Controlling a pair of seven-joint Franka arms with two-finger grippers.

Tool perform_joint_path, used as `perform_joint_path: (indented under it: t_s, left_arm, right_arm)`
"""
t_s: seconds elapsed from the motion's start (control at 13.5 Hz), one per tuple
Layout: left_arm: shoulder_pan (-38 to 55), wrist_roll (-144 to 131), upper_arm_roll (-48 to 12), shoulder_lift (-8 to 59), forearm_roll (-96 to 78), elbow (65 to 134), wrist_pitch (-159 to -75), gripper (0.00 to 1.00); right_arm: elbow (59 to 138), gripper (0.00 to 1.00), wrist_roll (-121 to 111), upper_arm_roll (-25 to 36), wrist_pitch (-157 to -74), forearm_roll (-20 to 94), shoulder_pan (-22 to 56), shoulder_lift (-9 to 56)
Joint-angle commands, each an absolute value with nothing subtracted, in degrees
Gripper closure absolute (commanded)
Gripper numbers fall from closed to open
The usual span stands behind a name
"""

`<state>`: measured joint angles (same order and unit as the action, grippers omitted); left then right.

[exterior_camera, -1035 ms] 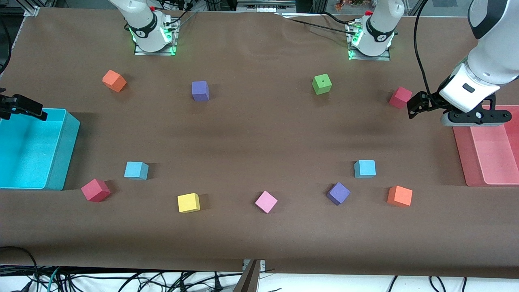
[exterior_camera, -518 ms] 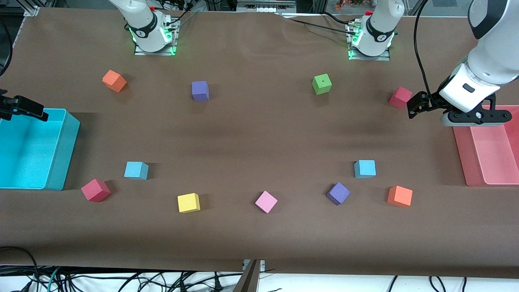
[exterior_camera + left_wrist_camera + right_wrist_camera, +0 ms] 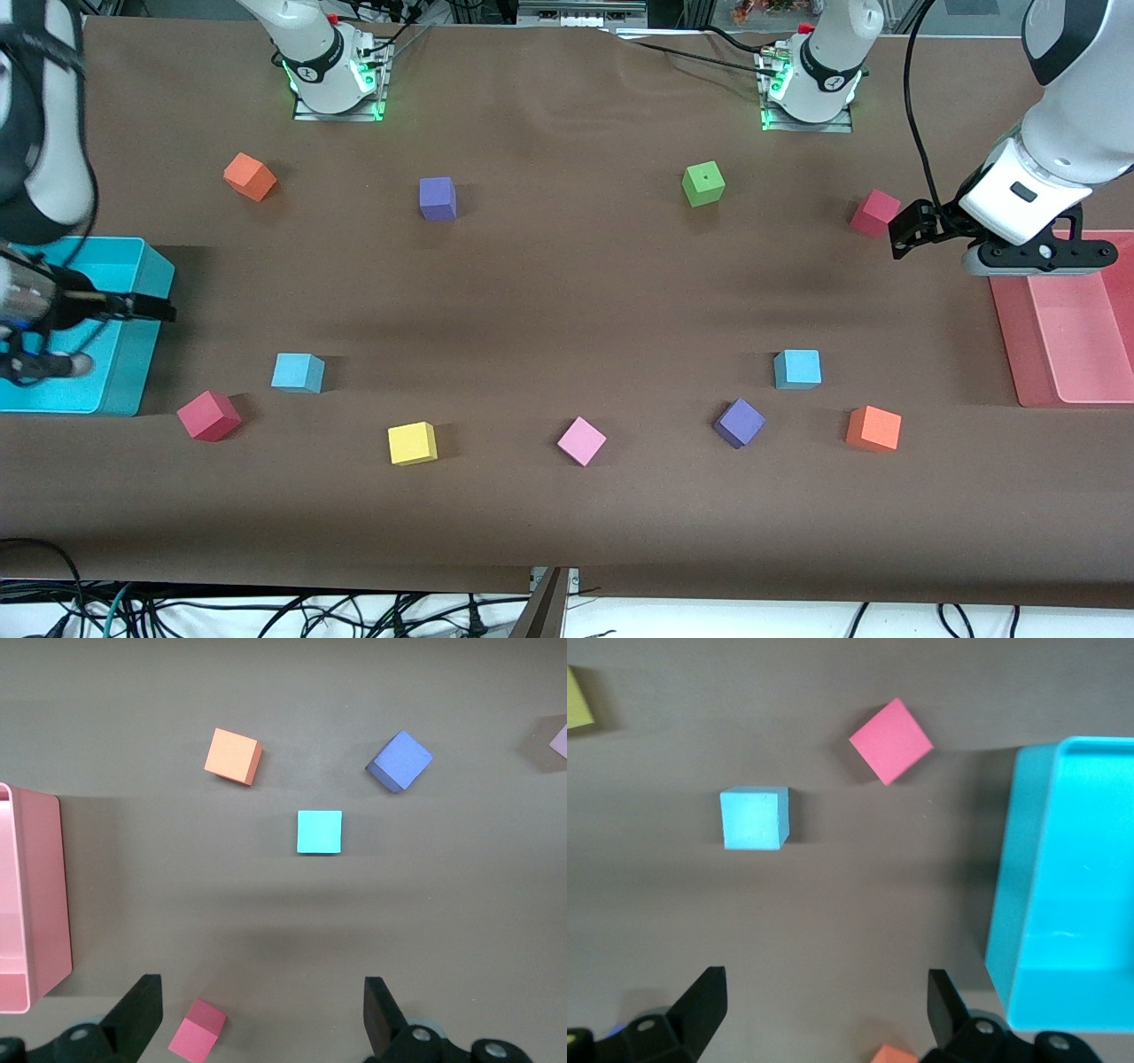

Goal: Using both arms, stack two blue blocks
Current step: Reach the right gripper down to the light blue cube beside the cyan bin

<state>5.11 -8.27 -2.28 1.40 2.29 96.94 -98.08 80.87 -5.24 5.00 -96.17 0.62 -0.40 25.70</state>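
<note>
Table: my two arms share a table (image 3: pixel 567 292) covered in a brown cloth, creased near my bases, with soft shadow bands across its middle.
Room: black cables trail along the table's camera-side edge, and metal framing and wiring show by my bases, which glow green.
My left gripper (image 3: pixel 905 232): up over the table at my left arm's end, beside the pink tray (image 3: pixel 1076 390); its fingers (image 3: pixel 140 1014) stand wide apart with nothing between them.
My right gripper (image 3: pixel 151 309): over the rim of the cyan bin (image 3: pixel 133 354) at my right arm's end; its fingers (image 3: pixel 702 1003) are spread apart and empty.
First blue block (image 3: pixel 796 369): flat on the cloth toward my left arm's end, near a purple cube (image 3: pixel 739 422) and an orange cube (image 3: pixel 873 428), touching neither.
Second blue block (image 3: pixel 297 372): flat on the cloth toward my right arm's end, near the cyan bin, with a red cube (image 3: pixel 208 415) close by, nearer the camera.
Other cubes: yellow (image 3: pixel 412 442) and pink (image 3: pixel 581 440) in the camera-side row; orange (image 3: pixel 250 176), purple (image 3: pixel 438 198), green (image 3: pixel 703 183) and red (image 3: pixel 874 213) closer to my bases.
</note>
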Motion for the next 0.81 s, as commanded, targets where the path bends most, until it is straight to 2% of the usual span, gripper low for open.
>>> perform_joint_path:
  t_s: [0.0, 0.37, 0.74]
  left_arm:
    - [5.4, -8.3, -2.0, 2.2, 1.2, 95.4, -97.6, 0.0]
    - [5.4, -8.3, -2.0, 2.3, 1.2, 95.4, -97.6, 0.0]
    - [5.4, -8.3, -2.0, 2.2, 1.2, 95.4, -97.6, 0.0]
  right_arm:
    - [80.2, 0.0, -3.9, 4.3, -100.3, 2.2, 1.4, 30.0]
    - [80.8, 0.0, 1.6, 4.3, -107.1, 2.5, 5.0, 36.9]
    - [87.3, 0.0, 3.1, 4.3, -117.0, 2.6, 5.5, 38.4]
